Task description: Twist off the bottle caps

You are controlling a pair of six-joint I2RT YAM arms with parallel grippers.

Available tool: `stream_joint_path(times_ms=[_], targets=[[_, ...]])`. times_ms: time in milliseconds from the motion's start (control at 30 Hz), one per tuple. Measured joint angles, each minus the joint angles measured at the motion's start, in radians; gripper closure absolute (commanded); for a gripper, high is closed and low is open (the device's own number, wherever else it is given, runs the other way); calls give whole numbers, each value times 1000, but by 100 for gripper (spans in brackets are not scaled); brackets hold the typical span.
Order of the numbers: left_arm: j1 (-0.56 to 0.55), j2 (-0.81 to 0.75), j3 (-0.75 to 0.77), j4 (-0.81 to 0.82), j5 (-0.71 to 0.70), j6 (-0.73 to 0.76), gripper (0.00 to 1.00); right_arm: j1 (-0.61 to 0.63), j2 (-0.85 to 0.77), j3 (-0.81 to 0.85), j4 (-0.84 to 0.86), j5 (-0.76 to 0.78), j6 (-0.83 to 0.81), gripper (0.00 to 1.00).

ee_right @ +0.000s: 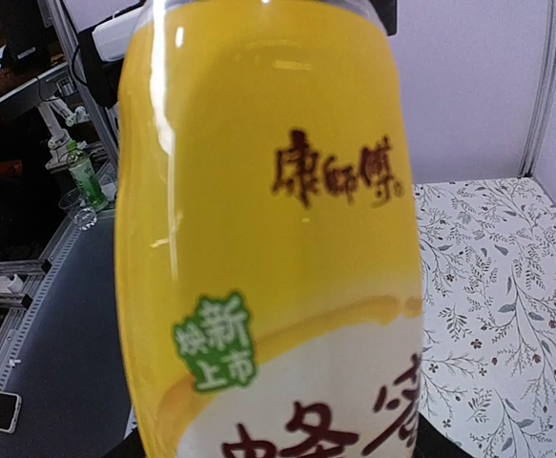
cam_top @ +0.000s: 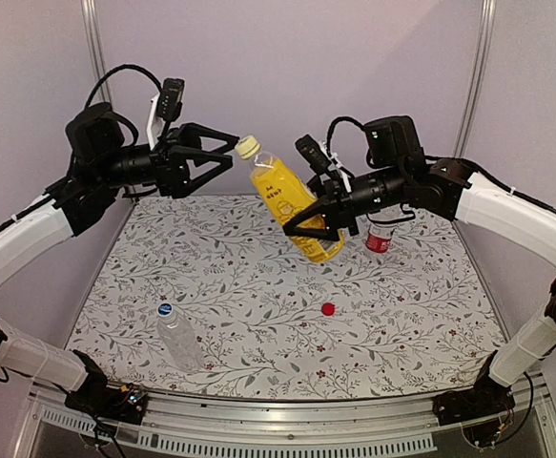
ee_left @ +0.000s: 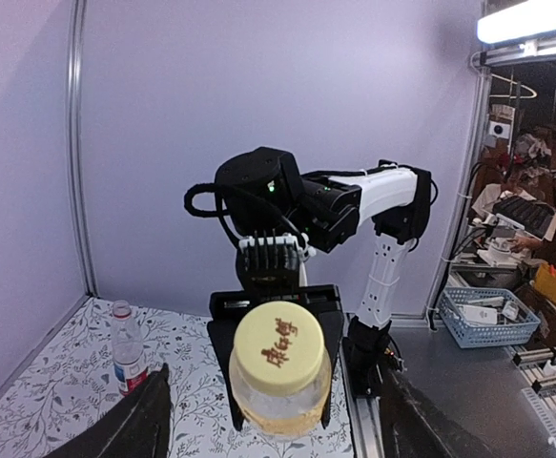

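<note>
Cap two of three is the step in hand, as I judge it. My right gripper [cam_top: 318, 225] is clamped around the lower body of the plastic bottle of yellow-orange drink [cam_top: 292, 205]. It holds the bottle tilted in the air above the flower-printed table [cam_top: 430, 315], with the neck pointing up and toward my left side. The bottle's pale yellow round screw cap [cam_top: 247, 146] is on the neck.

My left gripper [cam_top: 230, 152] stands wide, with its tips just at that cap. In the left wrist view the cap faces me square-on between my two dark fingers [ee_left: 144, 425], with a gap on each side, so nothing is gripped there.

A small red round cap [cam_top: 328, 308] lies loose on the cloth. The clear plastic bottle with the red label [cam_top: 380, 237] stands upright behind my right arm, and I take that pair as done. The clear unlabelled bottle [cam_top: 180, 342] stands upright near my left base with its small blue cap [cam_top: 165, 309] on, so that one is yet to do.

Next I should centre my left fingers on the yellow cap's rim and close firmly. Then I twist it off while the right side holds the bottle steady. The smooth body could turn in that grip, and the cap will likely need several bites.
</note>
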Motion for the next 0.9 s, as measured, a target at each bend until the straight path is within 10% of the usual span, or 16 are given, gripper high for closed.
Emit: stream_joint_path(times_ms=[900], targets=[[-31, 91, 16, 182, 52, -114, 48, 0, 0, -23, 34, -25, 23, 63]])
